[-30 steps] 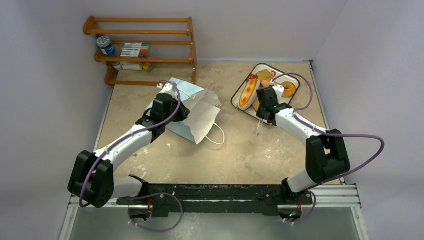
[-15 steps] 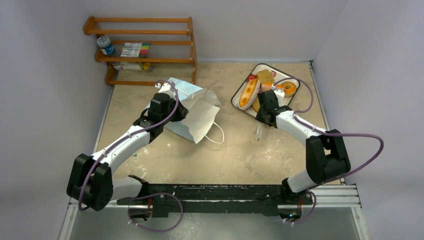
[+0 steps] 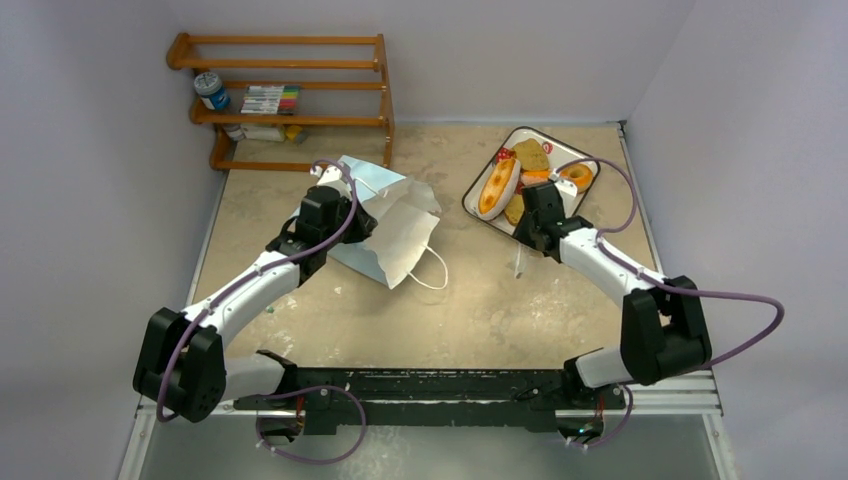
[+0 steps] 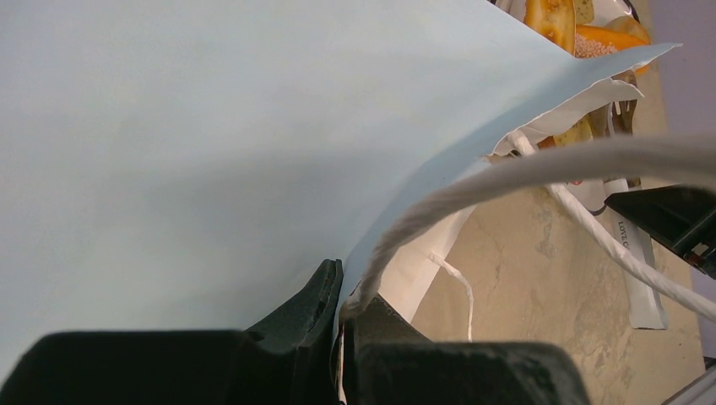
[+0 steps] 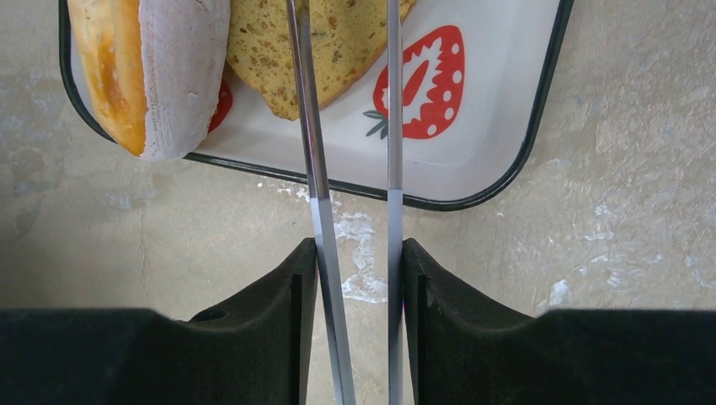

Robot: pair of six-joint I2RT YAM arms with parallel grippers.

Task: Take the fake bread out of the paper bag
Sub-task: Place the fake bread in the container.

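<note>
The light blue paper bag [image 3: 385, 225] lies on its side left of centre, its white mouth facing the near right. My left gripper [image 3: 352, 218] is shut on the bag's rim [image 4: 211, 126] and a white cord handle [image 4: 439, 202]. The fake bread lies on the strawberry-print tray [image 3: 470, 200]: a long roll [image 3: 497, 186], a toast slice [image 3: 531, 155], a second slice [image 5: 338, 42] and a ring doughnut [image 3: 578, 177]. My right gripper [image 5: 356, 249] hovers at the tray's near rim [image 5: 498, 181]. It holds metal tongs [image 5: 308, 126], whose spread arms reach over the second slice.
A wooden rack [image 3: 290, 100] with a jar and markers stands at the back left against the wall. The bag's loose cord handle [image 3: 435, 275] trails on the sandy tabletop. Walls close in on the left, the back and the right.
My right gripper's fingers have widened and the tongs' arms have spread apart. The right arm's elbow has swung to the right. The left arm and the bag have stayed put.
</note>
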